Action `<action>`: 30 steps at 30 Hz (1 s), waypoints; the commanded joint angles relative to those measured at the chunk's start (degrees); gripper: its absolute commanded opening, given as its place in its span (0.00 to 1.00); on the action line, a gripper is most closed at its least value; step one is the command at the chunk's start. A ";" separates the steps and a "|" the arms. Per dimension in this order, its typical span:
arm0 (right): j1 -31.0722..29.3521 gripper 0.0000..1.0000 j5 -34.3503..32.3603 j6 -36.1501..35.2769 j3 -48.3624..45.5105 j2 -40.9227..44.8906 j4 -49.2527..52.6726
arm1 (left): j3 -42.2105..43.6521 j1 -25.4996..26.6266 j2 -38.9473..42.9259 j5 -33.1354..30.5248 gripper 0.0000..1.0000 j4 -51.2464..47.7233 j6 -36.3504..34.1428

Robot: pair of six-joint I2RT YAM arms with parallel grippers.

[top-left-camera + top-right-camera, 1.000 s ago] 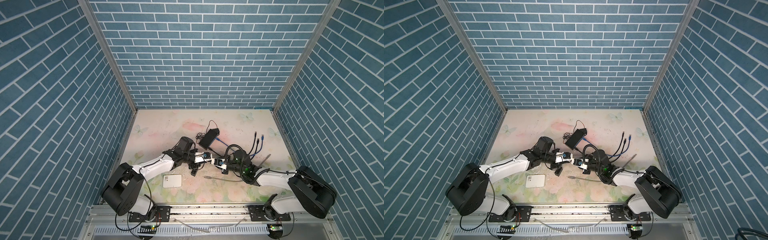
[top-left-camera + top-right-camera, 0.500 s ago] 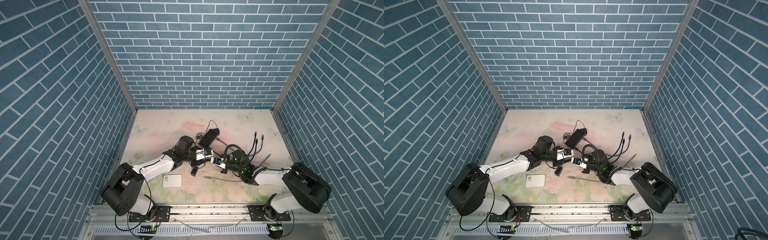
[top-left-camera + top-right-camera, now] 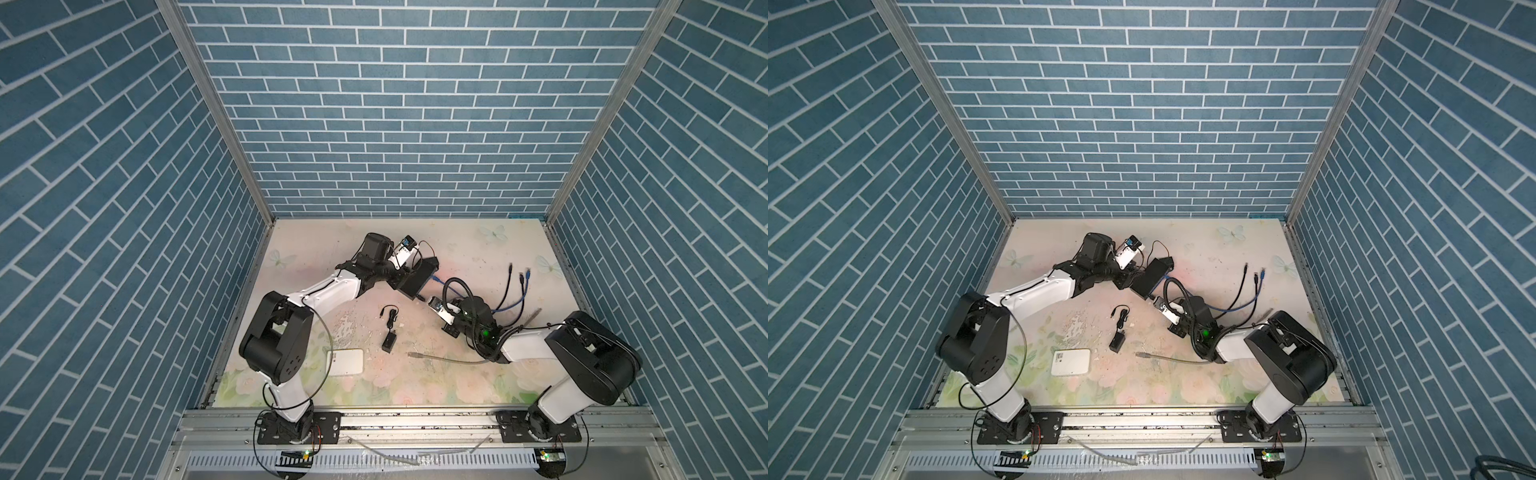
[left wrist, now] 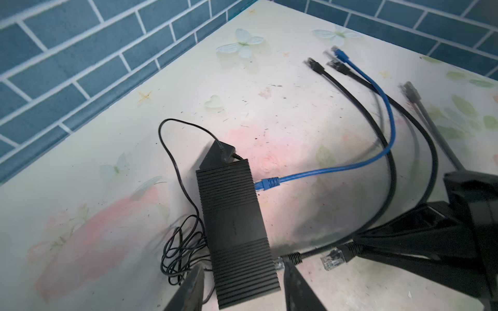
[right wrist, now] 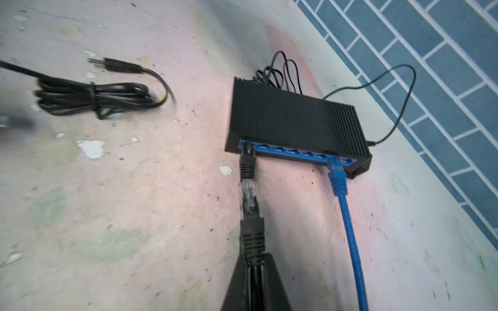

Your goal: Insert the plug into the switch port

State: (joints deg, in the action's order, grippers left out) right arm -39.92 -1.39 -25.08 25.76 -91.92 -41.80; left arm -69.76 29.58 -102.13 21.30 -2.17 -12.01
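Note:
The switch [image 3: 419, 276] [image 3: 1152, 274] is a ribbed black box with a blue row of ports [image 5: 296, 155], lying at the middle back of the table. My left gripper [image 4: 242, 265] is open; its fingers [image 4: 299, 288] stand on either side of the switch's [image 4: 234, 223] near end with small gaps. My right gripper [image 5: 253, 266] [image 3: 430, 301] is shut on the black boot of a cable whose clear plug [image 5: 248, 192] [image 4: 332, 259] points at the port row. It hangs just behind a black plug [image 5: 246, 159] seated in the end port. A blue plug [image 5: 335, 172] sits in a port near the other end.
A black power adapter with a bundled cord [image 3: 388, 332] [image 3: 1119, 332] [image 5: 91, 94] lies in front of the switch. A white box [image 3: 345, 361] lies near the front left and a grey cable [image 3: 449, 359] beside it. Loose black and blue cable ends [image 3: 519, 282] lie at the right.
My left gripper has opened and moved back from the table's middle to the switch's end. The right gripper has carried its plug a little closer to the port row.

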 commanded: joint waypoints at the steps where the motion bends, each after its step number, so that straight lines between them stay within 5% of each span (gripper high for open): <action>1: 1.12 0.00 -3.66 4.51 2.56 -1.73 -0.96 | -1.20 -0.13 -3.59 -2.49 0.49 -3.69 5.37; 8: 2.39 0.00 -3.75 4.68 5.06 -6.41 -3.86 | -3.63 -1.24 -9.06 -3.62 0.49 2.33 12.71; 16: 2.57 0.00 -3.90 5.44 7.12 -9.97 -5.42 | -1.52 -2.46 -11.81 2.50 0.49 14.28 20.23; 30: 2.58 0.00 -4.17 10.88 8.24 -11.46 -7.19 | -6.52 -2.41 -19.79 5.92 0.46 16.56 26.45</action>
State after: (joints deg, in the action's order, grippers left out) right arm -37.43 -4.80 -17.74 32.40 -102.50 -46.70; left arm -74.70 27.29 -120.70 25.80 13.21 12.14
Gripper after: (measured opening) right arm 0.093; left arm 0.460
